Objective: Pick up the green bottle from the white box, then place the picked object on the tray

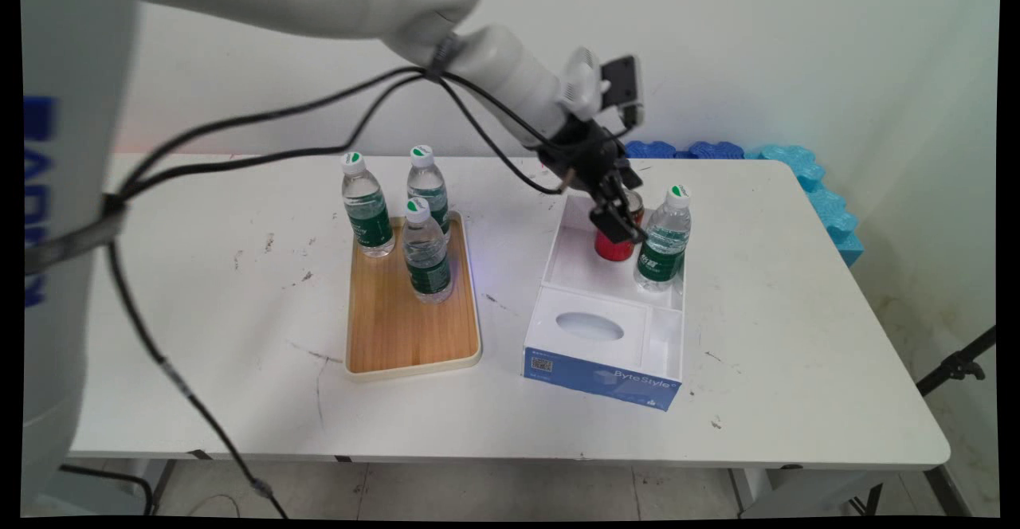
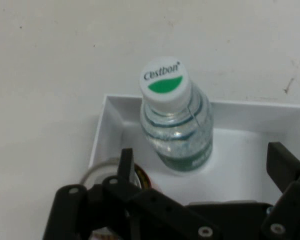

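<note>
The black end effector (image 1: 624, 222), fingers apart, hangs over the red metal can (image 1: 612, 247) in the white box (image 1: 574, 262); the clear plastic bottle (image 1: 663, 240) at its 3 o'clock could get knocked over.

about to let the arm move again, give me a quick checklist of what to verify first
1. Pincer open: ok, fingers stand apart in the hand view.
2. Pincer holds nothing: ok, no object sits between the fingers.
3. Red can upright in the white box: ok, partly hidden behind the pincer.
4. Water bottle in the box upright and capped: ok.
5. Pincer clear of the can: cannot tell, one finger sits right at its rim.
6. Three water bottles on the wooden tray upright: ok.
</note>
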Tool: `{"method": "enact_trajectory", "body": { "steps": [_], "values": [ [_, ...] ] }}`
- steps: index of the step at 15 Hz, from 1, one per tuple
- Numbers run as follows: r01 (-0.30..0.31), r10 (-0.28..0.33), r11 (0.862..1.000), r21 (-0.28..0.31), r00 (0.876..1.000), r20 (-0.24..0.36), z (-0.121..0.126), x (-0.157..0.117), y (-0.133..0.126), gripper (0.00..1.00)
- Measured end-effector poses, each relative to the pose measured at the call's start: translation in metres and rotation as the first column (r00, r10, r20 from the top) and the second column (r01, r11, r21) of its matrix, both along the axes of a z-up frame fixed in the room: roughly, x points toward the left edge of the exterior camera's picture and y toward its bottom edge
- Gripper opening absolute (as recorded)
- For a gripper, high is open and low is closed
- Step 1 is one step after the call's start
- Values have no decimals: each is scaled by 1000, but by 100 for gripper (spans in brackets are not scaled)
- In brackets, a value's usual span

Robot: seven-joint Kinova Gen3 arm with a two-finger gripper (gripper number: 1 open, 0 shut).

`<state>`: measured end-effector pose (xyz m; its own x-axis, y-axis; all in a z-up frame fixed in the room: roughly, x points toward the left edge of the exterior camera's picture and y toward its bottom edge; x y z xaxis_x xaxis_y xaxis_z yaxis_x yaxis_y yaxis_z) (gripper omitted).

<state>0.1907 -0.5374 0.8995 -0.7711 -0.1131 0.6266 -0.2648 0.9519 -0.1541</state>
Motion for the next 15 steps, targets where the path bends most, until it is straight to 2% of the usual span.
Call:
{"method": "enact_trajectory", "body": {
  "steps": [5,10,11,15],
  "values": [
    [35,-35,999,1,999,7,-32,-31,-25,100],
    [53,-53,999,6,999,9,-48,-47,-37,100],
    [56,-56,998,8,998,9,-51,-50,-40,0],
    [57,-57,998,15,998,8,-56,-53,-44,0]
  ]
}}
